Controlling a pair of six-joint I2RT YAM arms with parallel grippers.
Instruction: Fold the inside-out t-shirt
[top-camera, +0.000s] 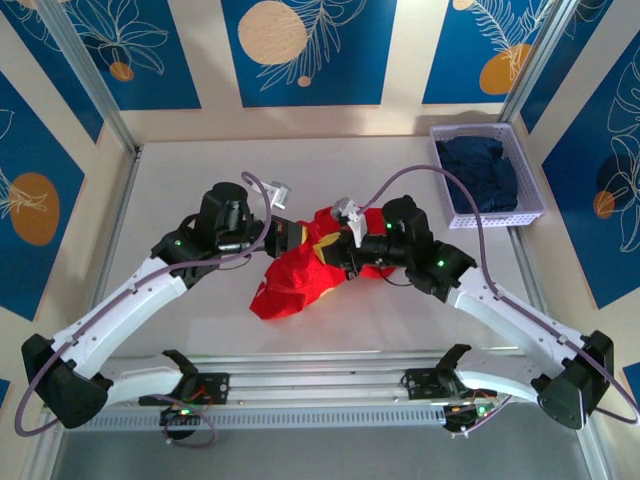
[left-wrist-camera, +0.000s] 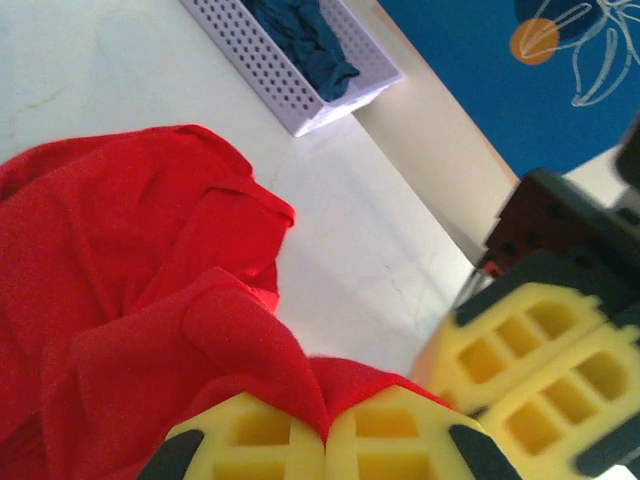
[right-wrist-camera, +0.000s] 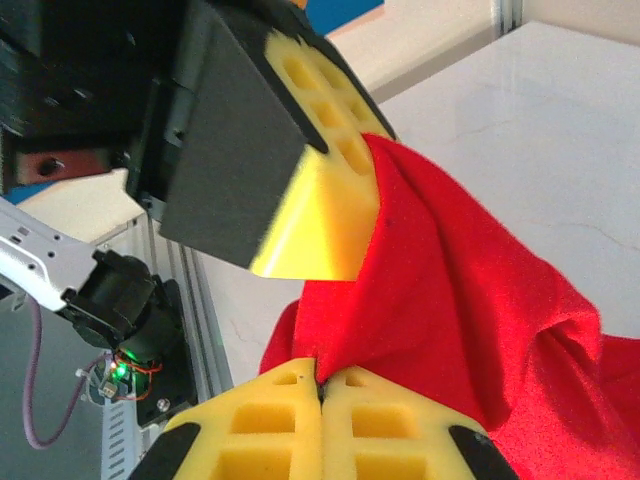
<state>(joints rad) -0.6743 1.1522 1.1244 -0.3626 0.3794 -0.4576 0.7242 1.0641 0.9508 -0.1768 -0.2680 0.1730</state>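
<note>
Top external, t-shirt (top-camera: 290, 282) bunched centrally (bare table (top-camera: 180, 170) around)

We see the t-shirt (left-wrist-camera: 120, 260) as soft, matt red cloth with a fine knit grain. Under it the counter (left-wrist-camera: 90, 70) looks smooth and pale, faintly marbled, with a slight sheen. Beyond the t-shirt, the basket (left-wrist-camera: 255, 70) is lilac perforated plastic and holds a matt navy garment (left-wrist-camera: 305, 45). At the t-shirt, the left pincer (left-wrist-camera: 325, 435) and right pincer (right-wrist-camera: 320, 400) carry matt yellow pads (right-wrist-camera: 255, 425), seemingly foam or rubber, moulded in square cells.
</note>
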